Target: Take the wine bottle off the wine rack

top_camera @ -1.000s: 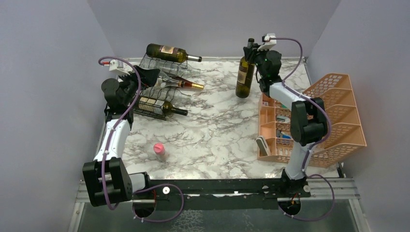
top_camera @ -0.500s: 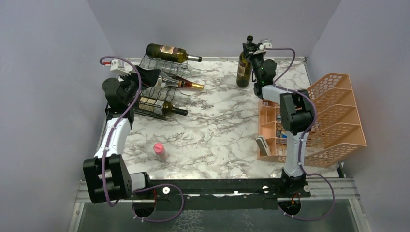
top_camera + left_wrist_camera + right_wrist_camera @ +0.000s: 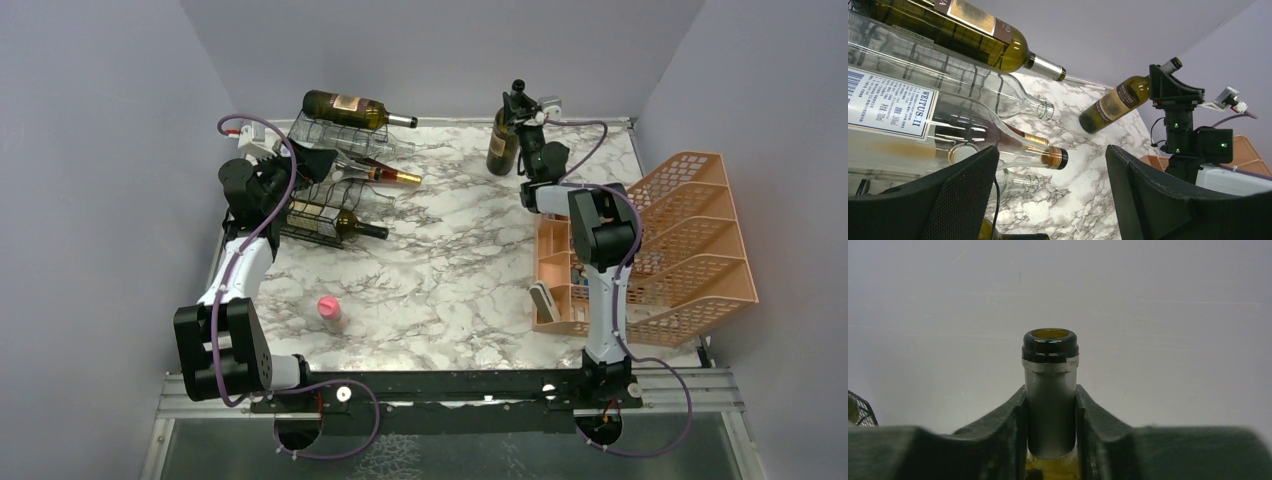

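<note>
Wine bottle [image 3: 502, 145]: off the wine rack [image 3: 330, 195], upright at the far right of the table [image 3: 450, 270], well apart from the rack; you cannot tell whether its base rests on the marble.
Right gripper [image 3: 1050, 415]: clamped on the bottle's neck, below the lip.
Change: within the last second the bottle went from tilted to straight and moved toward the far wall.
Left gripper [image 3: 310, 158]: jaws apart, narrowing slightly, at the rack, holding nothing.
Meaning: removal looks done; you likely have only set-down and release left.

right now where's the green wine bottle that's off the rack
Top view, far right-centre of the marble table: the green glass wine bottle is held upright by its neck in the right tool, well right of the black wire rack.
</note>
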Controlling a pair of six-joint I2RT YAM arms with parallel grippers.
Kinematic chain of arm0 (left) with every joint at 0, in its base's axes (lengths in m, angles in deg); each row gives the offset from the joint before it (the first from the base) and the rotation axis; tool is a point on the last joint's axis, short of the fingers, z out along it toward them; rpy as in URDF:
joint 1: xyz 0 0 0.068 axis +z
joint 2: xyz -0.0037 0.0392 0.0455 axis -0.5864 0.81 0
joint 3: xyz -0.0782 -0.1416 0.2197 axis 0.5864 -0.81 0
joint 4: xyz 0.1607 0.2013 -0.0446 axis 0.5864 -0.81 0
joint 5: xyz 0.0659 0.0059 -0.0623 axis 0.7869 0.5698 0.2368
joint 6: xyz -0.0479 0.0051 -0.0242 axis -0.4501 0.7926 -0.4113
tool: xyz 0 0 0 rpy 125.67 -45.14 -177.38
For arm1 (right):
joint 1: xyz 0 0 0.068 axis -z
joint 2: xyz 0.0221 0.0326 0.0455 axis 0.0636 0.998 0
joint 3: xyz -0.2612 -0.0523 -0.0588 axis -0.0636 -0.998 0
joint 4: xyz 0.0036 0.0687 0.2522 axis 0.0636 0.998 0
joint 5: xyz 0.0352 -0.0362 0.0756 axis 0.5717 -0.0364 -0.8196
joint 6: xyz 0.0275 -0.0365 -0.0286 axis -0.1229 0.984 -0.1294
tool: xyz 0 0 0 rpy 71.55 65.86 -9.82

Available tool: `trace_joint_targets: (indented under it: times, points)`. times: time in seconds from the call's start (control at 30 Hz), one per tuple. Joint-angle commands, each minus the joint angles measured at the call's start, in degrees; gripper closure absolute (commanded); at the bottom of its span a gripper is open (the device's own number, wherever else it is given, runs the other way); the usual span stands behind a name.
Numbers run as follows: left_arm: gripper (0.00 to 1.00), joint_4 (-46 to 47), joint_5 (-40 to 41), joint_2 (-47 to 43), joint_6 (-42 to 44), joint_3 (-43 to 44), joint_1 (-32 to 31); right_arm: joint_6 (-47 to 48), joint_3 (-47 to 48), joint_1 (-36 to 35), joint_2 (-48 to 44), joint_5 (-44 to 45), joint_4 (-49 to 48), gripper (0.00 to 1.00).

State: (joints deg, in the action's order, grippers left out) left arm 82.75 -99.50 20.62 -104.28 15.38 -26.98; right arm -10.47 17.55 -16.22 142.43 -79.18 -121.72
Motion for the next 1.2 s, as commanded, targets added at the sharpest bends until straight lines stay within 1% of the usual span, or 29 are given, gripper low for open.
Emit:
trace_joint_targets:
  times: [0.0,0.03,0.07,0.1,0.17,0.2,0.27,0.37,0.47,0.53,0.57,0.63,0.77,0.9,0.97,1.07,1.17]
  points:
    - [0.16,2.4,-1.7,-1.3,0.3,0.5,0.2,2.1,-1.4,-0.2,-2.3,0.1,-7.2,0.53]
    - [0.16,2.4,-1.7,-1.4,0.5,0.5,0.1,2.2,-1.3,-0.2,-2.8,0.4,-5.9,0.4]
    - [0.16,2.4,-1.6,-1.5,0.7,0.5,0.2,2.4,-0.9,-0.2,-3.2,0.5,-3.8,0.3]
    - [0.16,2.4,-1.5,-1.7,0.9,0.5,0.2,2.4,-0.7,-0.2,-3.9,0.4,-1.8,0.22]
    - [0.16,2.4,-1.4,-2.0,1.2,0.3,0.2,2.3,-1.2,-0.2,-5.8,-0.1,1.0,0.02]
    - [0.16,2.4,-1.3,-2.2,1.3,0.3,0.2,2.0,-1.8,-0.2,-6.5,-0.3,1.7,0.0]
    - [0.16,2.4,-1.2,-2.5,1.5,0.2,0.1,1.2,-2.9,-0.2,-8.2,-0.3,3.9,0.0]
    - [0.16,2.3,-0.9,-3.2,1.9,0.2,0.1,-0.4,-6.4,-0.2,-12.6,-0.1,9.2,0.0]
    - [0.16,2.3,-0.2,-3.7,2.7,0.0,0.3,-2.8,-14.8,-0.4,-19.7,0.2,12.8,0.0]
    - [0.16,2.3,0.2,-3.9,2.8,-0.2,0.4,-4.8,-19.9,-0.6,-25.0,1.5,17.2,0.0]
    - [0.16,2.3,0.1,-4.0,2.8,-0.2,0.4,-6.6,-22.1,-0.7,-27.8,1.2,20.2,0.0]
    - [0.15,2.3,-0.1,-4.2,2.6,0.0,0.5,-9.1,-24.9,-1.2,-33.0,-2.4,31.6,0.0]
    - [0.15,2.3,0.0,-5.4,2.9,0.0,0.6,-14.4,-25.7,-5.4,-40.7,-6.3,52.8,0.0]
    - [0.15,2.3,0.2,-6.5,3.1,-0.1,0.6,-22.0,-27.3,-10.7,-44.5,-6.2,64.5,0.0]
    - [0.15,2.3,0.2,-6.9,3.1,-0.2,0.6,-26.2,-29.4,-14.5,-45.9,-5.0,66.5,0.0]
    - [0.14,2.3,0.4,-7.2,3.2,-0.4,0.6,-32.0,-33.2,-18.9,-46.5,-9.8,63.3,0.0]
    - [0.14,2.3,0.6,-6.7,3.0,-0.3,0.6,-37.8,-34.8,-21.9,-45.0,-11.8,60.4,0.0]
